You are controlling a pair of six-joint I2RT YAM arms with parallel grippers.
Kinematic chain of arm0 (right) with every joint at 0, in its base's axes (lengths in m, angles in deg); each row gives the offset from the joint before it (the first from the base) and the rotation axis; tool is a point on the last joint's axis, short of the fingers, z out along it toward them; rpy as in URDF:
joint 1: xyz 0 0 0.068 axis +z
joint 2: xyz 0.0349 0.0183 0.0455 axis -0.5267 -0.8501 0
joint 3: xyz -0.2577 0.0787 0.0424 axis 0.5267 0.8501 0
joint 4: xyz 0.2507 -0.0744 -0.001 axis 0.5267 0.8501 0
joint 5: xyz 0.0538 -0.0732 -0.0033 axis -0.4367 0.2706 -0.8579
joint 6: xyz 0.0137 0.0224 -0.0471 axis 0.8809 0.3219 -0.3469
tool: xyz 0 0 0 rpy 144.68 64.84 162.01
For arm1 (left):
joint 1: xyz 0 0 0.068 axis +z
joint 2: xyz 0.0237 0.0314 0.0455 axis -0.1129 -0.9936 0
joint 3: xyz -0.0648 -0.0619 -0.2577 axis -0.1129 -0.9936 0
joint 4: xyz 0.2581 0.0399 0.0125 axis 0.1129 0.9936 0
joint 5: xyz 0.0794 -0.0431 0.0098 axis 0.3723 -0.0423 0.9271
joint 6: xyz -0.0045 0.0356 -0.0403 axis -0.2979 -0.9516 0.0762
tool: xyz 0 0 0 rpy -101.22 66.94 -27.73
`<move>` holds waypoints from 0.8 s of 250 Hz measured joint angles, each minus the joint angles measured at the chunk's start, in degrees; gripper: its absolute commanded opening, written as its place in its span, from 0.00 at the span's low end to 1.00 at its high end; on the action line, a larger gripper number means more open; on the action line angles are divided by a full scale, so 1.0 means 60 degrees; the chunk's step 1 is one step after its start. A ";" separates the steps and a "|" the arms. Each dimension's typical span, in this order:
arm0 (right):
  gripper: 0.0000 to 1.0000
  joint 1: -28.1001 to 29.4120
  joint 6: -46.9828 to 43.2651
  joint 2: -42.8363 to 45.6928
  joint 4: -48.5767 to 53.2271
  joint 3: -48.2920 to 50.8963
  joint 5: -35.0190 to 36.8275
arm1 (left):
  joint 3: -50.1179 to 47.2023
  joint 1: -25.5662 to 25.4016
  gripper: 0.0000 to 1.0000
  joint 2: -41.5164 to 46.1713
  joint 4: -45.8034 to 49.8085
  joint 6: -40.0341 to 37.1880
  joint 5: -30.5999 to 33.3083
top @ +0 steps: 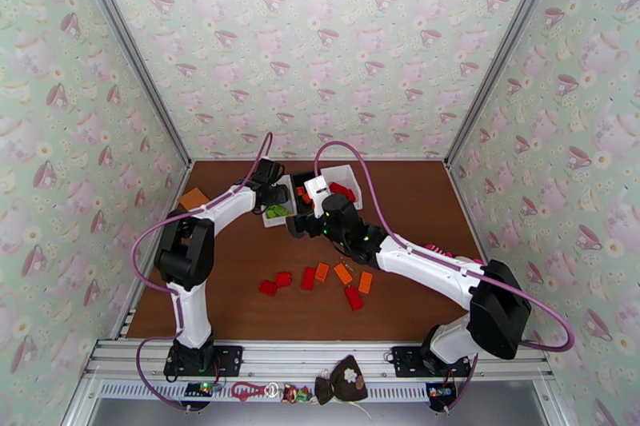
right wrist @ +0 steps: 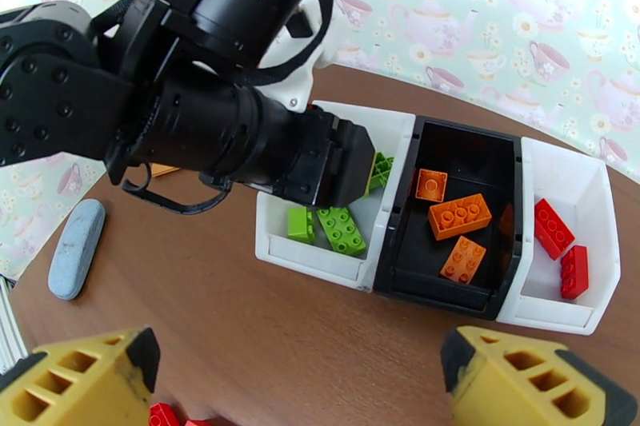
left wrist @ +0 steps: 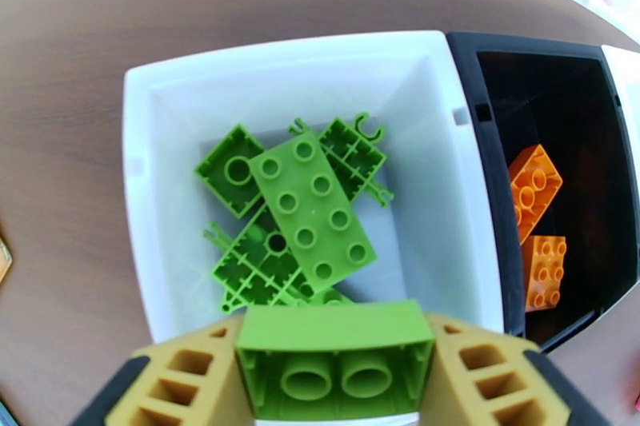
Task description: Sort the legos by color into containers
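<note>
Jaws of the left gripper (left wrist: pixel 334 360) are squeezing a small lime green studded plastic brick (left wrist: pixel 330 328) from both sides, holding it just above the white open plastic bin (left wrist: pixel 138 204) where other lime green bricks (left wrist: pixel 308 212) are lying. Jaws of the right gripper (right wrist: pixel 300 388) are standing wide apart with nothing between them, hanging over the brown table (right wrist: pixel 240 324) in front of the bins. Orange bricks (right wrist: pixel 458 216) are sitting in the black open plastic bin (right wrist: pixel 400 220) in the middle, and red bricks (right wrist: pixel 552 229) are sitting in the other white bin (right wrist: pixel 596 180). It looks like the green brick is going in with its own colour. Next, the left jaws are needing to let go so it falls inside. Then the loose red and orange bricks (top: pixel 322 271) on the table are waiting to be picked up one by one
</note>
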 measured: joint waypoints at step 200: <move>0.99 0.0004 0.0681 0.2218 0.2524 0.1268 0.1377 | -0.4524 -0.1548 0.99 0.5584 -0.1439 -0.2018 -0.0911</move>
